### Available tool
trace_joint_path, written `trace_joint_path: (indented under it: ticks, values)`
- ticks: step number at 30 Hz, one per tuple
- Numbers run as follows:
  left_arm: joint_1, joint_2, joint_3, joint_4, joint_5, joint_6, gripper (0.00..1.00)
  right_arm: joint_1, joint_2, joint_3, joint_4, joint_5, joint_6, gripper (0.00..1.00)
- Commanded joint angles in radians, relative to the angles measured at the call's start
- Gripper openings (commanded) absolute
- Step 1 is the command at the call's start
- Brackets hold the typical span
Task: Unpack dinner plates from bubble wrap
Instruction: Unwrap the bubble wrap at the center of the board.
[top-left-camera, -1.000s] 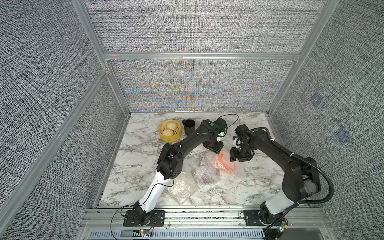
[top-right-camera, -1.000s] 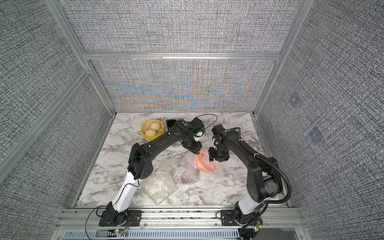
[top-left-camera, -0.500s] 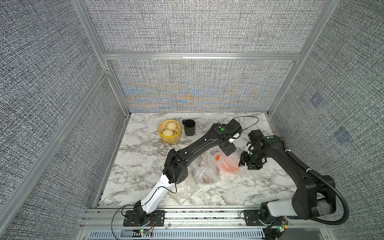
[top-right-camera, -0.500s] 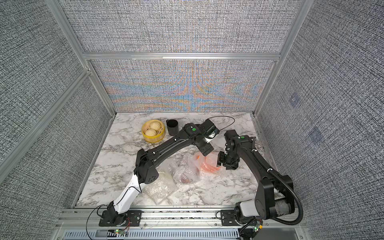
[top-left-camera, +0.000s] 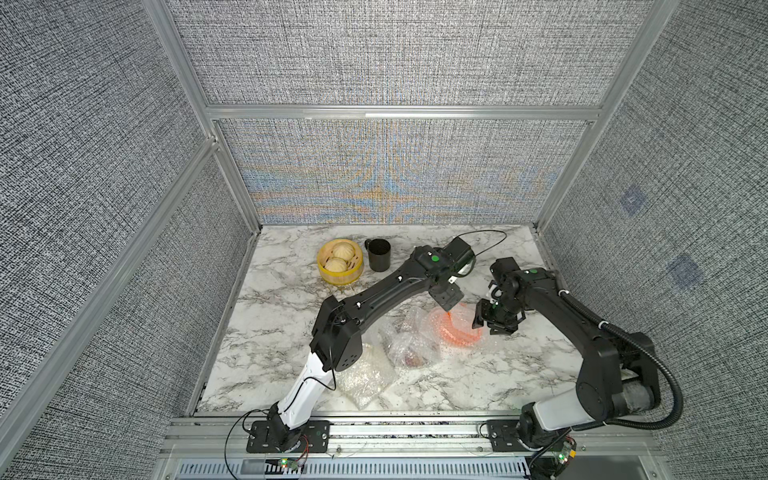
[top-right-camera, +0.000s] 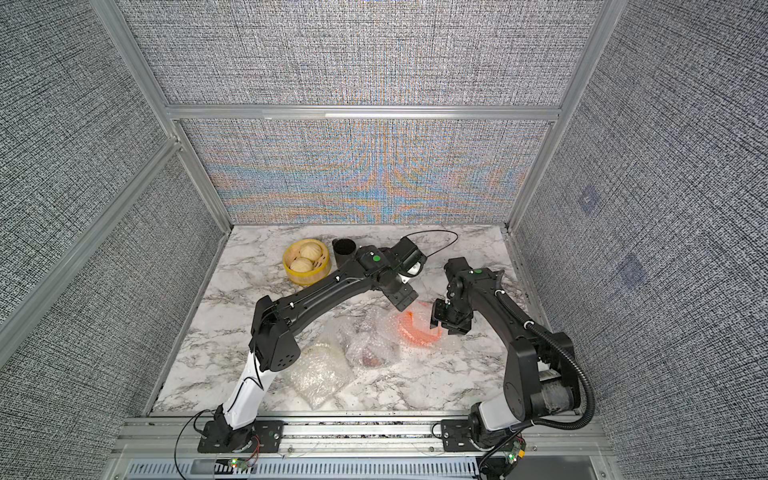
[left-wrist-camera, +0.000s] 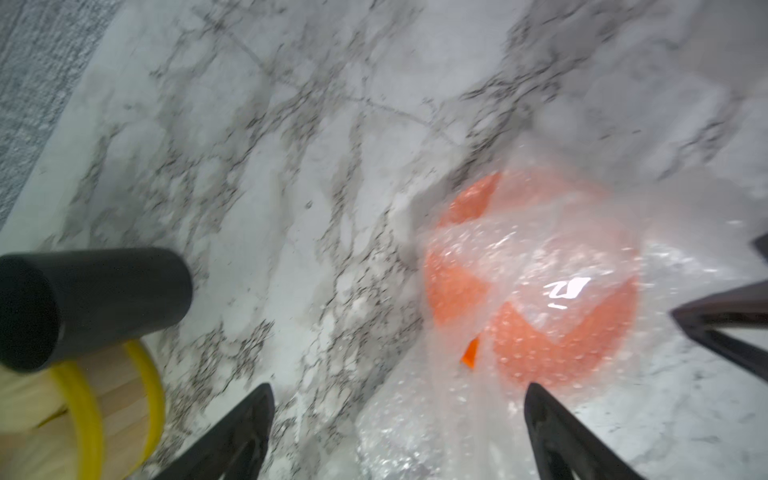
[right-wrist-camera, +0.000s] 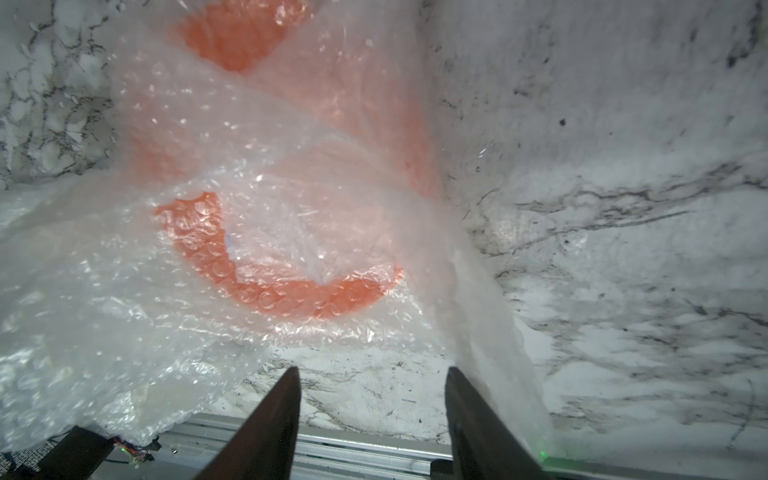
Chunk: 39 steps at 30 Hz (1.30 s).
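An orange dinner plate (top-left-camera: 456, 332) (top-right-camera: 415, 332) lies on the marble, loosely covered by bubble wrap (left-wrist-camera: 436, 415) (right-wrist-camera: 124, 311). My left gripper (top-left-camera: 448, 306) (left-wrist-camera: 399, 399) hangs well above the wrap's far edge, open wide with nothing held. My right gripper (top-left-camera: 482, 324) (right-wrist-camera: 372, 399) is open at the plate's right side, with bare marble showing between its fingers. A strip of wrap runs up the outside of one of its fingers (right-wrist-camera: 469, 415). A second wrapped bundle (top-left-camera: 409, 347) shows dark red inside. A third, whitish bundle (top-left-camera: 365, 374) lies near the left arm's base.
A yellow steamer basket (top-left-camera: 340, 262) (left-wrist-camera: 83, 415) with buns and a black cup (top-left-camera: 378, 254) (left-wrist-camera: 95, 299) stand at the back left. Grey walls enclose three sides. The metal rail (right-wrist-camera: 374, 444) runs along the table's front edge.
Both grippers have shifted to the right. The left gripper has opened wider over the orange plate's wrap. The right gripper's opening looks unchanged.
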Motion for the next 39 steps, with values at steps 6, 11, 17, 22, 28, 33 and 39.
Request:
trace_joint_path:
  ticks: [6,11,17,22,28,33,39]
  values:
    - [-0.024,0.166,0.161,-0.004,0.102,0.066,0.86,-0.025,-0.099,-0.062,-0.035,-0.002,0.017,0.55]
    - [-0.023,0.201,0.161,-0.013,0.058,0.08,0.81,-0.026,-0.126,-0.08,-0.045,-0.013,0.014,0.54]
    - [-0.023,0.209,0.146,-0.016,0.069,0.088,0.71,-0.026,-0.127,-0.082,-0.042,-0.013,0.013,0.52]
    - [-0.025,0.206,0.1,-0.031,0.096,0.093,0.64,-0.028,-0.119,-0.081,-0.034,-0.013,0.012,0.52]
    - [-0.024,0.22,0.098,-0.018,0.084,0.091,0.45,-0.028,-0.104,-0.081,-0.012,-0.025,0.022,0.51]
    - [-0.023,0.236,0.133,-0.01,0.117,0.058,0.12,-0.028,-0.077,-0.078,0.008,-0.031,0.027,0.51]
    - [-0.023,0.211,0.113,0.008,0.17,0.001,0.02,-0.028,0.006,-0.059,0.116,-0.073,0.056,0.43]
